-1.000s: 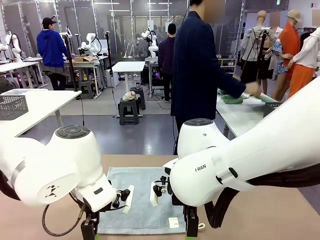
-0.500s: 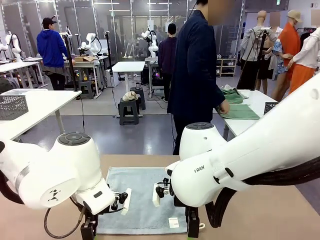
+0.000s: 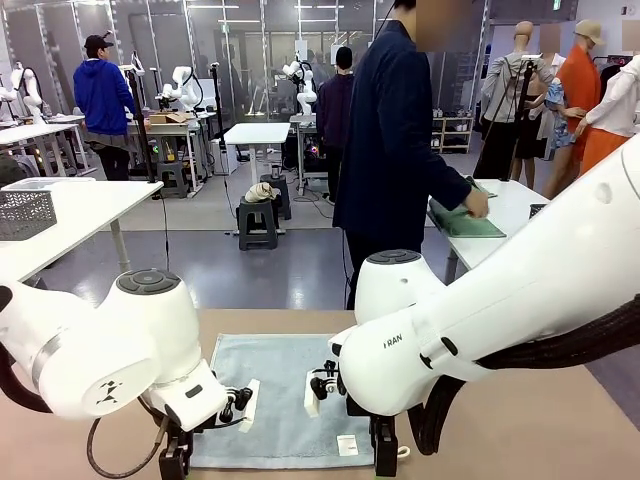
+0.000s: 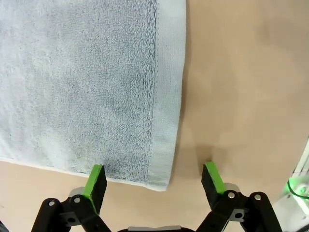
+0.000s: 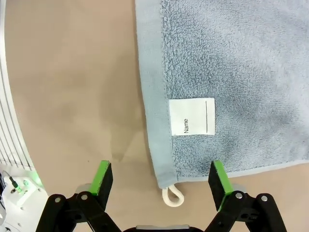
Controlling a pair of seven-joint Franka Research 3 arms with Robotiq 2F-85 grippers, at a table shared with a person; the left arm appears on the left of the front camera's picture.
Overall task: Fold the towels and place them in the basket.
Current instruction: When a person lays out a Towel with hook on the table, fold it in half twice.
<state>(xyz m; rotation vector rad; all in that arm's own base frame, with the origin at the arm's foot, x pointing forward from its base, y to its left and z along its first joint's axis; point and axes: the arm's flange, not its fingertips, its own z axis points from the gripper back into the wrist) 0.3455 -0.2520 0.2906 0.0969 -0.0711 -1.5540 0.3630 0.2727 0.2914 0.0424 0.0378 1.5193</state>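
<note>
At near edge, how-to: drop both arms together, pinch pale blue towel [image 3: 280, 400] hem at each corner, lift evenly.
L pose: left gripper [image 4: 154, 176] pointing down, jaws spread, empty, straddling towel corner.
Towel: flat on table [image 4: 241, 72], btwn arms.
R pose: right gripper [image 5: 161, 176] jaws spread, empty, over loop [image 5: 172, 195].

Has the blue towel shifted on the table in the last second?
No. The blue towel keeps its place: its far edge lies just as near the table's far edge as before.
</note>
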